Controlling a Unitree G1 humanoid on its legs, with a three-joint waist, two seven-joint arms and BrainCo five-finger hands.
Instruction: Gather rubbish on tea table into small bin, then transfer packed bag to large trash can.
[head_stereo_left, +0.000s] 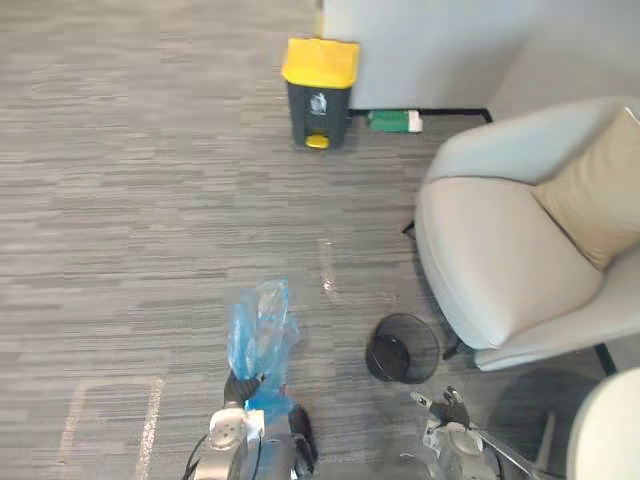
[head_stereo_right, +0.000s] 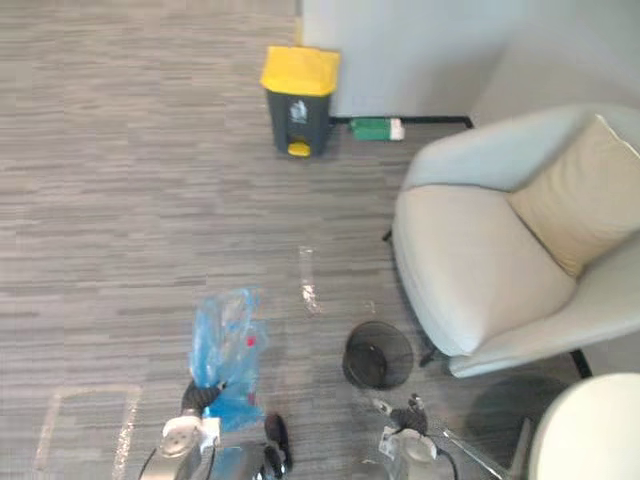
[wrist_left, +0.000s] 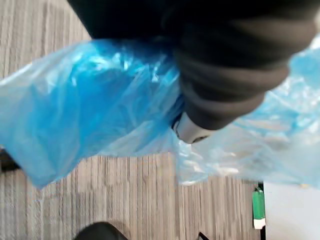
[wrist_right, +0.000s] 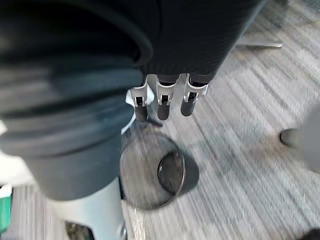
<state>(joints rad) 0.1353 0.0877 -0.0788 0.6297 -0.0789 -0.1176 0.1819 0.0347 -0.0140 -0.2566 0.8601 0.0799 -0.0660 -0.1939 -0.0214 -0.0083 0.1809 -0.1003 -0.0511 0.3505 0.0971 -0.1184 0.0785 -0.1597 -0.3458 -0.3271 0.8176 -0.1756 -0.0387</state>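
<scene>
Bag: blue plastic bag (head_stereo_left: 262, 330), crumpled and translucent, is held up in front of the robot above the floor (head_stereo_left: 120, 200); a small red item shows faintly through its film.
Left hand: left hand (head_stereo_left: 243, 386) is at the bag's lower end, with its fingers closed round the bunched plastic. In the left wrist view the blue film spreads out on both sides of the dark cover.
Right hand: right hand (head_stereo_left: 445, 408) hangs low on the robot's right side, just beside the small bin. Its fingers (wrist_right: 163, 100) are straight and relaxed and hold nothing.
Small bin: small mesh bin (head_stereo_left: 422, 340), black and round, stands upright on the floor between the bag and the armchair, close to the chair's base.
Large can: large trash can (head_stereo_left: 318, 100), dark grey with a closed yellow lid, stands against the far wall, well apart from the bag.
Wall side: green object (head_stereo_left: 392, 121) lies on the floor along the wall, just beside the large can.
Seat: pale armchair (head_stereo_left: 490, 250) with a beige cushion (head_stereo_left: 600, 195) leaning on its back.
</scene>
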